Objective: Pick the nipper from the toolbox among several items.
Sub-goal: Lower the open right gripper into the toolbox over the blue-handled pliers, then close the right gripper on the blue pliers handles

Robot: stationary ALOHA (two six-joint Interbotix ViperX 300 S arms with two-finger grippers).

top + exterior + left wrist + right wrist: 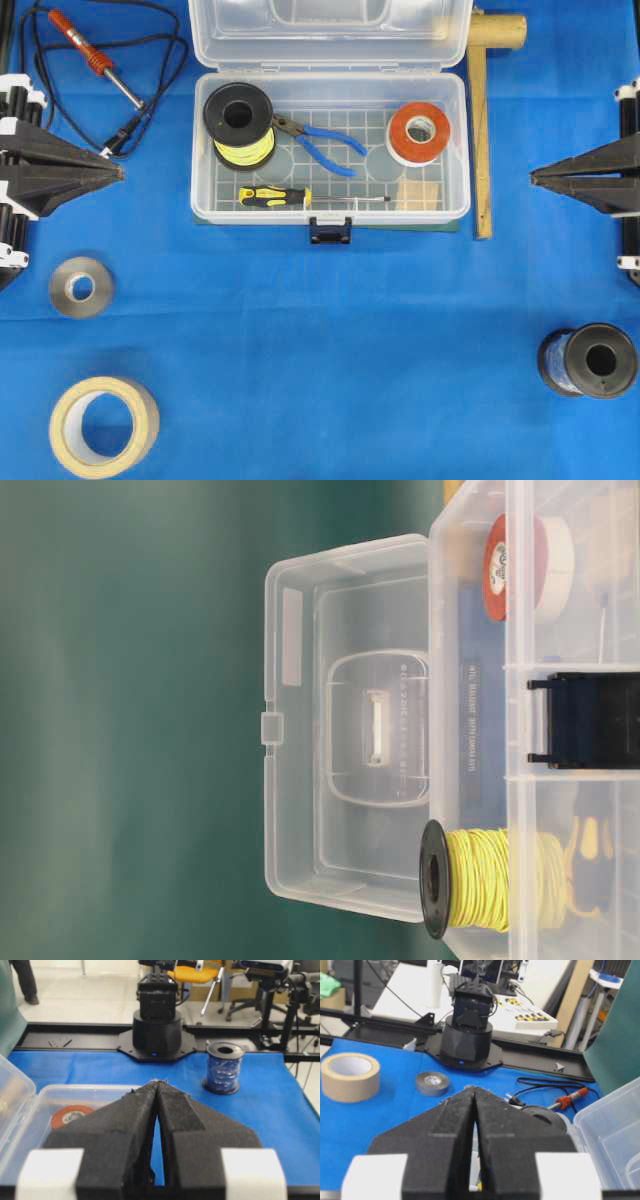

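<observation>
A blue table (330, 330) is carrying an open clear toolbox (205, 160), a soldering iron (92, 55), a wooden mallet (482, 130), grey tape (81, 287), tan tape (103, 426) and a blue wire spool (588, 361).

Clear glossy plastic toolbox (200, 150) on matt blue cloth (330, 340).
</observation>
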